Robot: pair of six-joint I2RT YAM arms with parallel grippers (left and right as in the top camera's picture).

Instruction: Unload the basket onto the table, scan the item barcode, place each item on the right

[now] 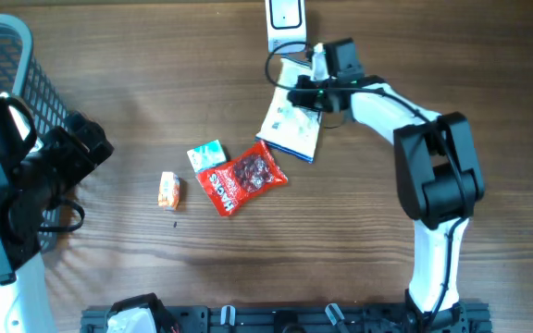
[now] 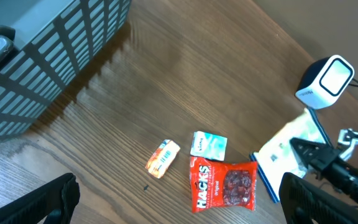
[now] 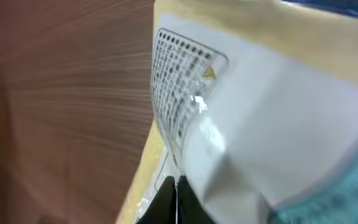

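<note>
Jaws of the right arm [image 1: 433,157] are clamped on the far edge of a white-and-blue packet [image 1: 290,129], the item for scanning. In the right wrist view the packet fills the right part of the picture, white with a fine dotted grid panel, all blurred, and dark fingers [image 3: 171,198] show at the bottom edge. From overhead the packet lies just on the near side of the scanner [image 1: 285,17], a small white unit standing at the far edge of the bench [image 1: 359,259], about halfway along it. The packet's far corner comes close to the scanner's base; I cannot tell whether they touch, nor whether the packet's near edge rests on the bench.

Jaws of the left arm [image 1: 7,213] stand wide apart with nothing between them, held above the left side of the bench beside a grey slatted basket [image 1: 26,83] at the far left corner.

Near the middle of the bench a red Hacks bag [image 1: 243,180] lies flat, its right corner just beside the packet's near blue edge. A small teal-and-white packet [image 1: 205,154] sits touching or almost touching the bag's far left corner. A small orange-and-white wrapper [image 1: 168,189] lies apart to the left of both.
</note>
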